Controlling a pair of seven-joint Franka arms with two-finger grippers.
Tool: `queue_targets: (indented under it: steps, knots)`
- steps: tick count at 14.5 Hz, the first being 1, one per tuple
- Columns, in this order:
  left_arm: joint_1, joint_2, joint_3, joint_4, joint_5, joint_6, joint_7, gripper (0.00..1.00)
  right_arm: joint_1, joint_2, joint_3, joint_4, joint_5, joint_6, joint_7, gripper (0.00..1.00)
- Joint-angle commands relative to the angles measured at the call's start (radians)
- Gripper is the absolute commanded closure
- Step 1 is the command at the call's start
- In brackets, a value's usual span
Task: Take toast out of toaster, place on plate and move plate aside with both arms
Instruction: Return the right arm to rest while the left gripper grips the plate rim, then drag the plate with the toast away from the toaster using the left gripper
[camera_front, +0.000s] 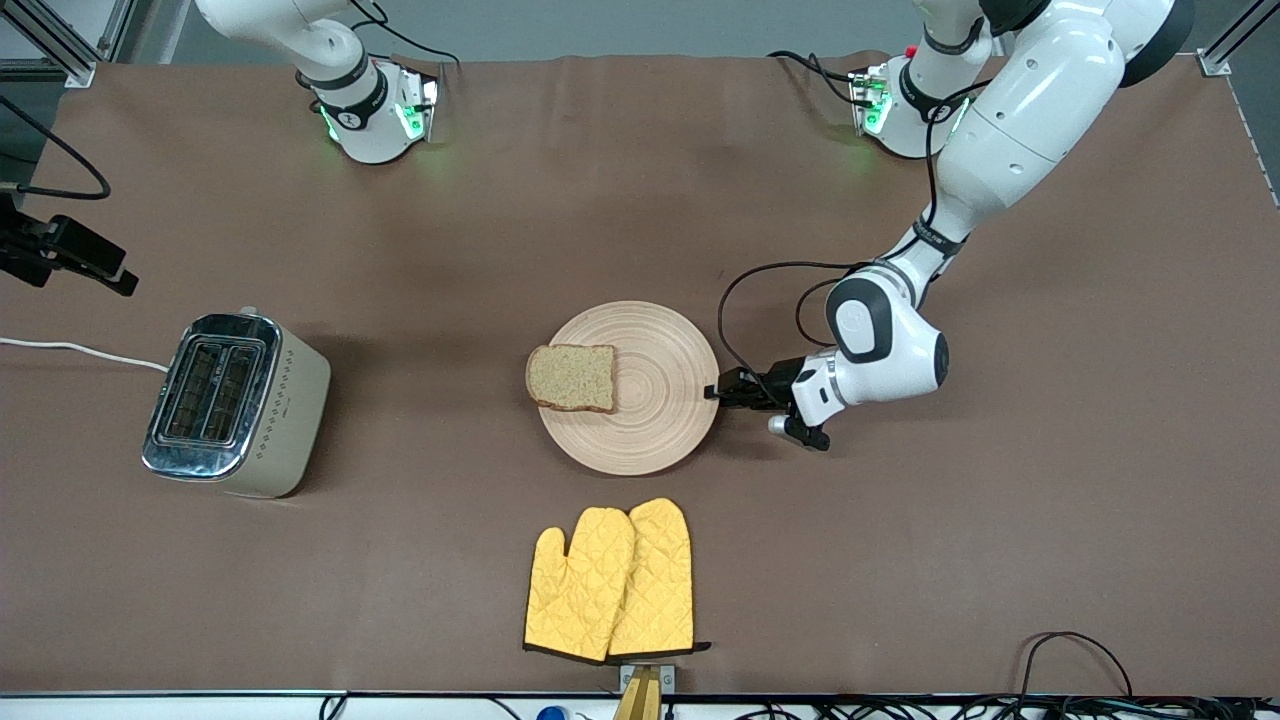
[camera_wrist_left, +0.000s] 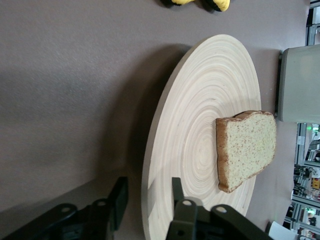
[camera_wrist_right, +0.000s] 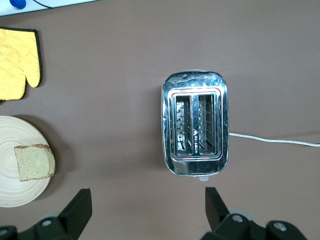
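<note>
Toast (camera_front: 571, 377) lies flat on the plate (camera_front: 655, 400), at the rim toward the right arm's end of the table, its crust overhanging that edge slightly. Plate sits mid-table on the brown mat.

Left gripper (camera_front: 716, 391) is low at the plate's rim toward the left arm's end. Front view hides the finger gap; left wrist view resolves it: fingers (camera_wrist_left: 176, 189) spread, one above the plate surface and one outside and below the rim, straddling the edge (camera_wrist_left: 150, 165) and closing on it.

Right gripper (camera_wrist_right: 145, 210) is seen at the left edge of the front view; the right wrist view shows its fingers wide apart, high over the toaster (camera_wrist_right: 195, 123), looking straight down into both slots. That view also catches the plate and toast at one edge.

Toaster (camera_front: 236, 403) stands well apart from the plate. Yellow oven mitts (camera_front: 610, 580) lie nearer the front camera than the plate, with a bare strip of mat between. Bare mat surrounds the plate on all sides.
</note>
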Motion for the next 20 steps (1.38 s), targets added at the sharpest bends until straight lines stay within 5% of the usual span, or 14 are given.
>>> queue_targets:
  steps: [1, 4, 11, 20]
  knots:
    - [-0.013, -0.003, -0.005, -0.006, -0.039, 0.021, 0.016, 0.66, -0.229, 0.000, 0.240, 0.014, -0.026, -0.028, -0.004, 0.00]
    - [-0.011, 0.009, -0.005, -0.004, -0.039, 0.021, 0.022, 0.74, -0.379, -0.001, 0.393, 0.014, -0.027, -0.030, -0.005, 0.00]
    - [-0.005, 0.018, -0.005, 0.001, -0.041, 0.021, 0.025, 0.94, -0.372, -0.003, 0.397, 0.014, -0.078, -0.031, -0.005, 0.00]
    - [0.130, -0.083, -0.035, 0.001, -0.041, -0.024, 0.016, 1.00, -0.377, -0.003, 0.395, 0.028, -0.069, -0.031, -0.004, 0.00]
